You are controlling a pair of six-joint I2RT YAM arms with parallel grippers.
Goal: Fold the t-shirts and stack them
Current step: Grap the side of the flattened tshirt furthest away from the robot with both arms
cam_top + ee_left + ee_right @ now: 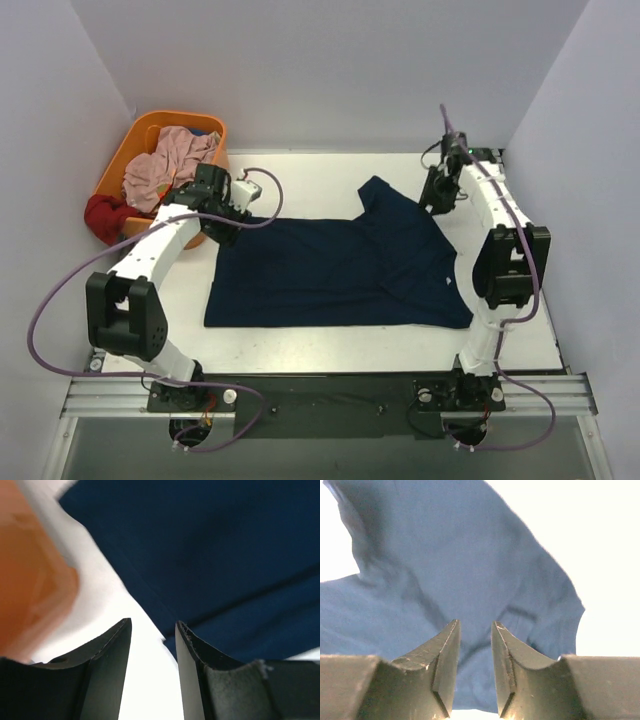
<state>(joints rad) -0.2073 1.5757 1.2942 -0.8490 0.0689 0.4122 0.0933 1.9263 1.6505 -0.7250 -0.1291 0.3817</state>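
Navy t-shirt | under right hand (jaws parted) | left hand at corner

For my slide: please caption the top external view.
Large navy blue cloth t-shirt lies on the white table between the left arm and the right arm.

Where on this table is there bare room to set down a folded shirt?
Bare table lies along the far edge, between the orange basket and the right arm, and in a strip between the navy t-shirt and the near edge. The left side is crowded: basket, left arm.
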